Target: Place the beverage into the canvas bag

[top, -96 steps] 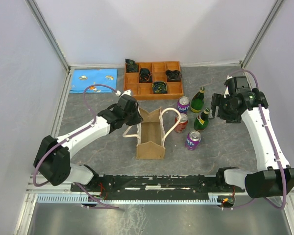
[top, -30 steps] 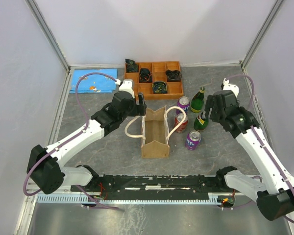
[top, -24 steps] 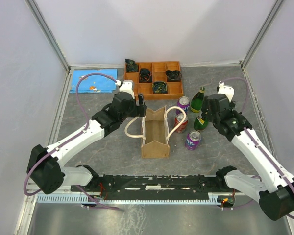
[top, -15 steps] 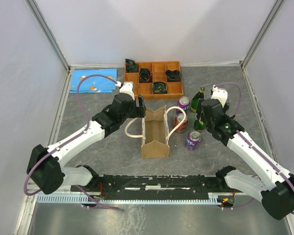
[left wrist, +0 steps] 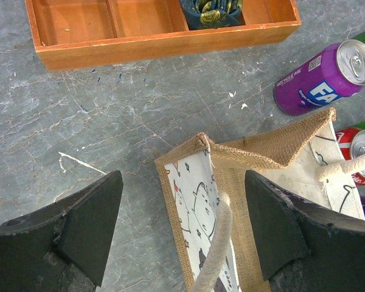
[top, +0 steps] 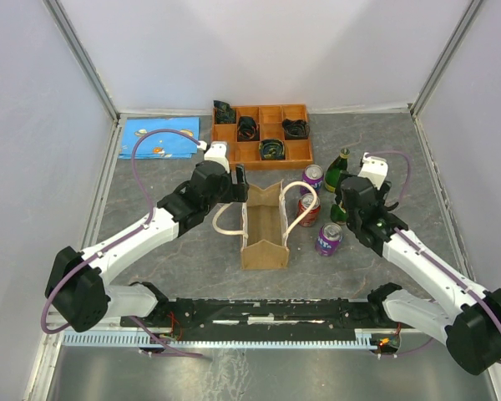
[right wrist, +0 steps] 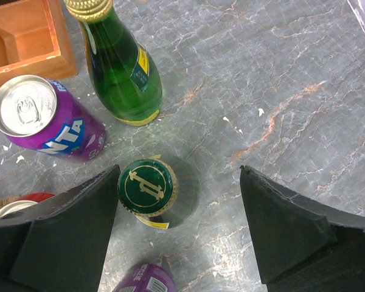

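The canvas bag (top: 265,227) stands open at mid-table, its cream rope handles drooping to both sides. My left gripper (top: 240,180) hovers open at the bag's far left corner; in the left wrist view it (left wrist: 182,188) straddles the bag's (left wrist: 274,152) printed wall and a rope handle (left wrist: 216,255). The beverages stand right of the bag: two purple cans (top: 313,177) (top: 328,239), a red can (top: 308,209) and two green bottles (top: 338,170). My right gripper (top: 344,205) is open above the nearer green bottle, whose cap (right wrist: 147,187) sits close to its left finger (right wrist: 79,231).
An orange compartment tray (top: 298,152) holding dark bundles lies behind the bag. A blue cloth (top: 159,136) is at the back left. In the right wrist view the other bottle (right wrist: 123,67), a purple can (right wrist: 45,121) and a red can (right wrist: 12,204) crowd the capped bottle.
The right arm has swung left and lower, from beside the drinks to over the nearer green bottle. The left gripper has moved up. It has opened; the right one stayed open.
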You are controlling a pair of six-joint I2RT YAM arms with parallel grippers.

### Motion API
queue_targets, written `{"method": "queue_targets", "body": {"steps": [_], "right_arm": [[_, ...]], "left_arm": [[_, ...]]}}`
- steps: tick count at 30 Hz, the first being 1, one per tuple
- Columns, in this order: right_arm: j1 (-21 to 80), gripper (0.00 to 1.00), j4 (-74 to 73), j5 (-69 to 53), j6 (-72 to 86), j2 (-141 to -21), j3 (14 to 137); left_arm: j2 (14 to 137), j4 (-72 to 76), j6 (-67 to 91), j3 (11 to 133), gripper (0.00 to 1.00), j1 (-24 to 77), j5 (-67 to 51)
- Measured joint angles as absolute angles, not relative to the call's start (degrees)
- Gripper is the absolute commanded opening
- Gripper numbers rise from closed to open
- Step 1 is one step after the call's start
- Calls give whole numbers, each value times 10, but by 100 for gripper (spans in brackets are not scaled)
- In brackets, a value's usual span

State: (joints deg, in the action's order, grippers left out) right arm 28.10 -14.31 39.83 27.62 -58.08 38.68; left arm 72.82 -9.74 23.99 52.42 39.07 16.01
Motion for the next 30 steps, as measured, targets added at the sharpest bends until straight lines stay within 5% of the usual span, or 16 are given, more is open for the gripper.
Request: {"method": "queue_targets", "body": {"steps": [30], "right_arm": [[285,74,-28,450,298,-583,314]], "left_arm": [[745,-90,238,521,87,391,130]]}}
